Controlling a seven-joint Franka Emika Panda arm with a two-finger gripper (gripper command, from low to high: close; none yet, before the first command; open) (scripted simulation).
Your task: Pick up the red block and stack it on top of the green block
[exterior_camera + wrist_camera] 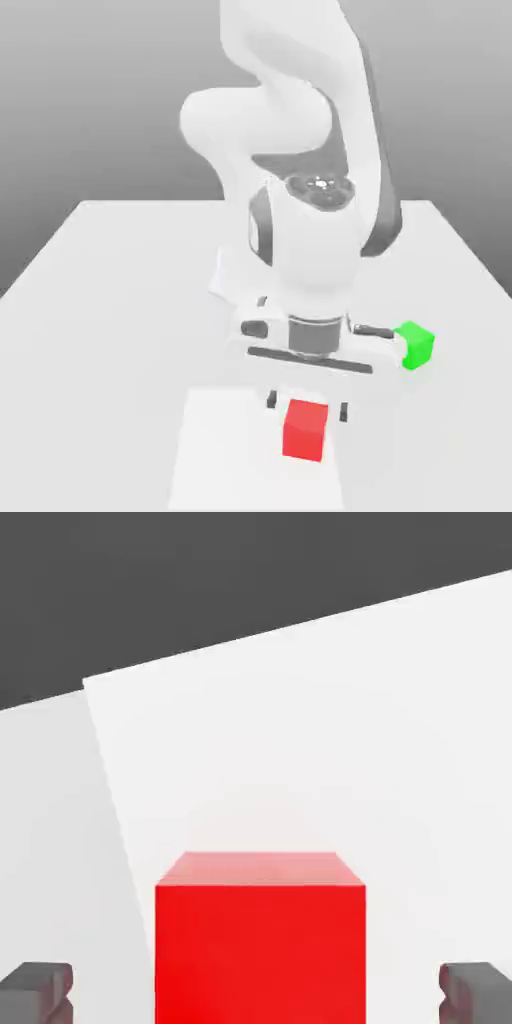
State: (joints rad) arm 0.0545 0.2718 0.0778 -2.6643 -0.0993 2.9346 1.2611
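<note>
The red block [305, 430] rests on the white table near the front edge, and it looms large as the red block [260, 942] in the hand view. My gripper [307, 404] hangs low over it, open. In the hand view the gripper [256, 992] has one dark fingertip [38, 990] on each side of the cube, with a clear gap on both sides and no contact. The green block [415, 345] sits on the table toward the exterior view's right, beside the hand's body and apart from the red one.
The white table [110, 300] stretches to the back and to both sides. A brighter rectangular patch [220, 450] lies under the red block. The arm's bulky white links [300, 150] rise behind the hand.
</note>
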